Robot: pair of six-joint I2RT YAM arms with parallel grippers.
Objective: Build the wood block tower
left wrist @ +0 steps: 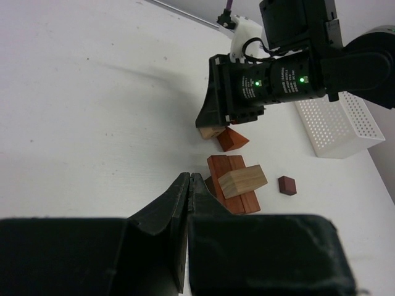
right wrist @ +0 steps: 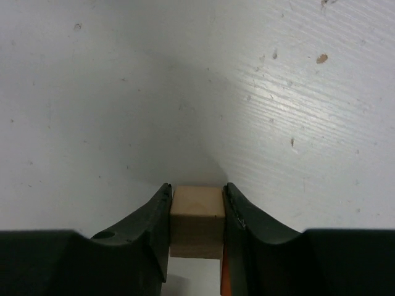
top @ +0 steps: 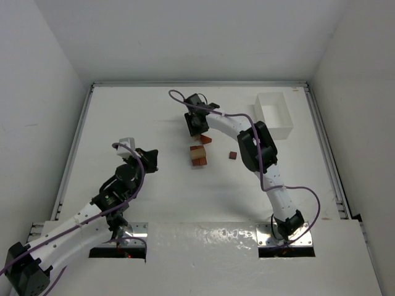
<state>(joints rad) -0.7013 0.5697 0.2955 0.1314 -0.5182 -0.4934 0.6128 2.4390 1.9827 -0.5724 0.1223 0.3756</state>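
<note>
Well, my right jaws are clamped on a pale tan cube (right wrist: 196, 221) low at the desk (top: 142, 111), just beside a reddish block (left wrist: 232, 139) — beyond the wood block tower (top: 197, 155), whose pale top block (left wrist: 242, 180) sits tilted. My left jaws are pressed together, empty, off to the tower's left.

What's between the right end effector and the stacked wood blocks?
One small reddish-brown wooden block, lying close beside the right end effector; the left wrist view shows it most clearly.
</note>
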